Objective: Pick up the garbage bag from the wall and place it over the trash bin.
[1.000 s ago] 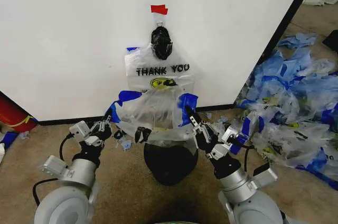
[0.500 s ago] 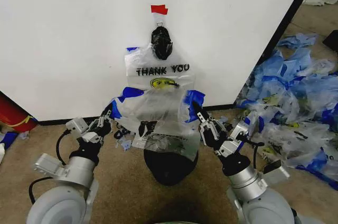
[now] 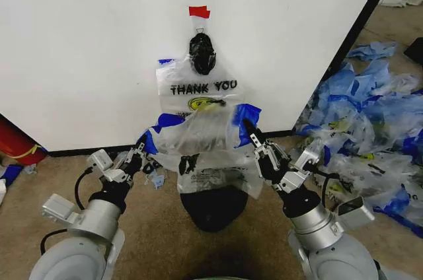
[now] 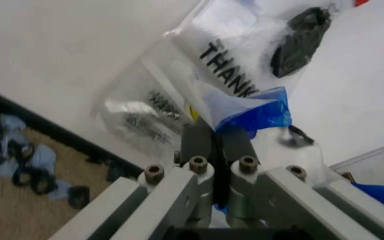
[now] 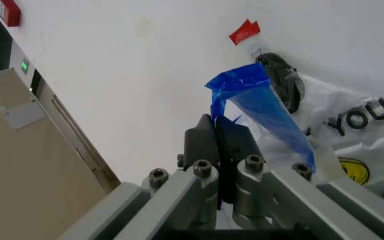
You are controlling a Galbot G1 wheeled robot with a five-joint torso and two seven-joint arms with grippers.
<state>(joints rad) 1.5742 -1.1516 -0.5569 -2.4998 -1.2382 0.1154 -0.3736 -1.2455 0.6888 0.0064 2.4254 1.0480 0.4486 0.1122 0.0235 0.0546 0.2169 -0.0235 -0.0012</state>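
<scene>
I have the large flat white wall panel (image 3: pixel 86 49) ahead of me, and at its foot the heap of loose blue-and-clear plastic bags (image 3: pixel 370 128) spreads over the tan carpet floor (image 3: pixel 152 227) to my right. The thin clear plastic garbage bag printed "THANK YOU" with a yellow smiley and blue handles (image 3: pixel 201 135) hangs against the wall under a small red tape piece (image 3: pixel 199 11), with a glossy black bundle (image 3: pixel 201 53) at its top. I judge I am in the lifting-and-spreading step: a separate bag, already off the wall, is held spread above the small round black trash bin (image 3: pixel 213 207).

My right gripper (image 3: pixel 250 127) has its fingers closed tight on the right blue handle; my left gripper (image 3: pixel 142 146) is likewise pinched shut on the left blue handle, as both wrist views confirm.

Next, I reckon, the mouth must open wider than the bin rim and come down around it. In the way: scraps (image 3: pixel 155 177) litter the floor near the bin.
</scene>
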